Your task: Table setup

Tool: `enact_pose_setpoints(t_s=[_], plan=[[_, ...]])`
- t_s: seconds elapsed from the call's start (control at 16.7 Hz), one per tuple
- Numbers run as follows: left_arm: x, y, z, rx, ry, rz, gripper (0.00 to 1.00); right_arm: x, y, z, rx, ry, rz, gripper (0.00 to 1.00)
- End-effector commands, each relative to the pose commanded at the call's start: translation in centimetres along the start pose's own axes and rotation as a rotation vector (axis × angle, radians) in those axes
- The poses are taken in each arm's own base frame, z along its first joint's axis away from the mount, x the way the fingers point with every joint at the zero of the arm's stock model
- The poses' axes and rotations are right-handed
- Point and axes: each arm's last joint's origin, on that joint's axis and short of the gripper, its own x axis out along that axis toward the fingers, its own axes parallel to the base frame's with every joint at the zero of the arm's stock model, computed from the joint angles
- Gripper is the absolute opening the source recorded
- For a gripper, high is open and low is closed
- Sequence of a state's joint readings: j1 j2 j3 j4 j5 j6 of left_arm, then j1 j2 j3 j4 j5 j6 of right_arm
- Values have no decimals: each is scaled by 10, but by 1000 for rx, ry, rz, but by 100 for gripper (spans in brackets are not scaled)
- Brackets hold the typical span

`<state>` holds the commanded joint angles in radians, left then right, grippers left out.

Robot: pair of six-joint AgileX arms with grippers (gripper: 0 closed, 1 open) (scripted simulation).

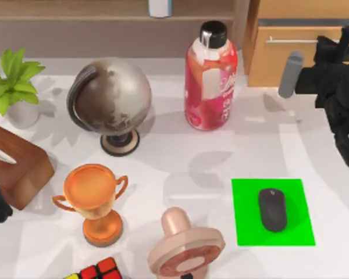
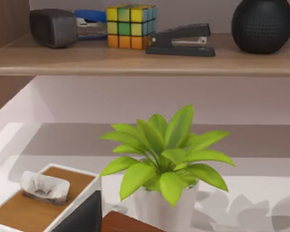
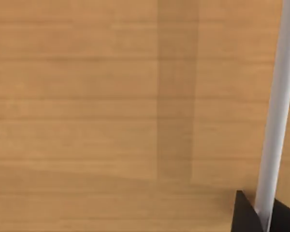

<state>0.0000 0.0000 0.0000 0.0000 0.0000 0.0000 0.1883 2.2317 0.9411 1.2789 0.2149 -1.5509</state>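
Black mouse flat on green mat, mat on white bench toward right front. R arm up at right rear, its end effector at wooden drawer front, close to metal handle bar; in R wrist view pale bar running past dark fingertip against wood panel; finger gap: cannot tell. Grey cylinder just beside R arm, above bench. L arm dark at left edge of top view, parked by brown tissue box; L end effector state: cannot tell. Red bottle w/ black cap upright at rear centre, globe to its left, potted plant at far left rear. Orange trophy front left, pink fan-like item front centre, cube at front edge. L wrist view: plant, shelf w/ cube, stapler, dark round speaker
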Motion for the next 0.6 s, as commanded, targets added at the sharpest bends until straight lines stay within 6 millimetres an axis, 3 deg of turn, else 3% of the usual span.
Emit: enact_pose_setpoints(t_s=[0.3,0.6], plan=[[0,0,0,0,0,0,100,32,-1,-1,1,1,2,0],[0,0,0,0,0,0,100,35,-1,-2,1,2,2,0]])
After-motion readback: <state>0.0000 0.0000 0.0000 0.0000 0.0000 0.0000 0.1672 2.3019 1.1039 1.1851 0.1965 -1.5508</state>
